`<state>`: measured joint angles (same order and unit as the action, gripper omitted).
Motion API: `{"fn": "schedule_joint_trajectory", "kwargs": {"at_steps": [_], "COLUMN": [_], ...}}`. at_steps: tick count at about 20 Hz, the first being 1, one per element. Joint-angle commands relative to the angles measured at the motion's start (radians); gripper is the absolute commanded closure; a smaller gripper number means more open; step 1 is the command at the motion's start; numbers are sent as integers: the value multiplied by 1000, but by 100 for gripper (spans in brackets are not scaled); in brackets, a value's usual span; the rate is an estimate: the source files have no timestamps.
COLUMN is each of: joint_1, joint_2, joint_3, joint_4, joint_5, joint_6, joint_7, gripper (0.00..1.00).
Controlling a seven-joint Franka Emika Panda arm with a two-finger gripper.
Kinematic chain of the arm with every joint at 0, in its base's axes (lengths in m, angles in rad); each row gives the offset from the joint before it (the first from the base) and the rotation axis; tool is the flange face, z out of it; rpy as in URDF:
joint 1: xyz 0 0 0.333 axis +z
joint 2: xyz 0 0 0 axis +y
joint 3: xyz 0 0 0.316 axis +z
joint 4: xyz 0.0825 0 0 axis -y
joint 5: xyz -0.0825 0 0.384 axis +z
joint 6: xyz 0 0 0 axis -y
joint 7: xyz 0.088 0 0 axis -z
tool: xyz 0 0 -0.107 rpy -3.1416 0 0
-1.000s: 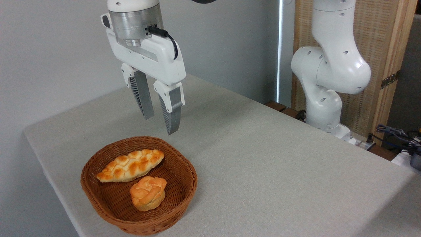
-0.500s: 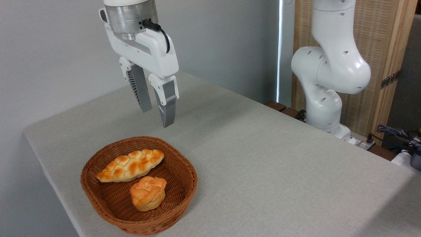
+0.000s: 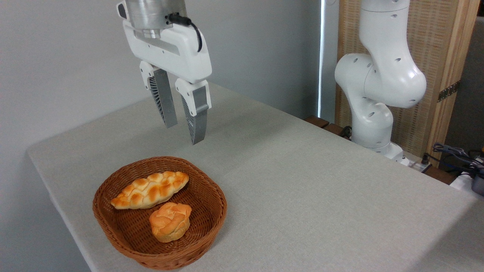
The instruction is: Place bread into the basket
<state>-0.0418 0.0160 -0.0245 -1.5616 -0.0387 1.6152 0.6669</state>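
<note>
While its wrist is cut off at the top edge, the gripper (image 3: 183, 134) hangs released, holding nothing.
Bread (image 3: 169, 221) sits in the basket (image 3: 211, 223) at 5 o'clock of the braided loaf (image 3: 150, 190), its base hidden.

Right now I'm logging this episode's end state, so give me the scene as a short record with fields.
bread: small round bun, lying in the basket, near its front
basket: woven wicker, on the table's left part
other item: long braided loaf, in the basket behind the bun
gripper: open, empty, in the air above the basket's far rim
table: grey cloth
task state: bun is in the basket
</note>
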Motion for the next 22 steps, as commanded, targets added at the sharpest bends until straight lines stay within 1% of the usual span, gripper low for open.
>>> {"fn": "schedule_joint_trajectory", "kwargs": {"at_steps": [1, 2, 3, 4, 5, 7, 10, 22], "joint_1": [-4, -4, -4, -4, -4, -1, -3, -4], "joint_2": [-25, -25, -25, -12, -8, -11, -15, -18], "joint_3": [23, 21, 23, 23, 23, 23, 23, 21], "joint_4": [-1, -1, -5, -5, -5, -5, -8, -8], "joint_5": [-12, -13, -29, -39, -37, -38, -38, -38], "joint_6": [-47, -66, -37, 18, 38, 28, -18, -67], "joint_7": [11, 14, 16, 8, 14, 19, 22, 25], "gripper": [0, 0, 0, 0, 0, 0, 0, 0]}}
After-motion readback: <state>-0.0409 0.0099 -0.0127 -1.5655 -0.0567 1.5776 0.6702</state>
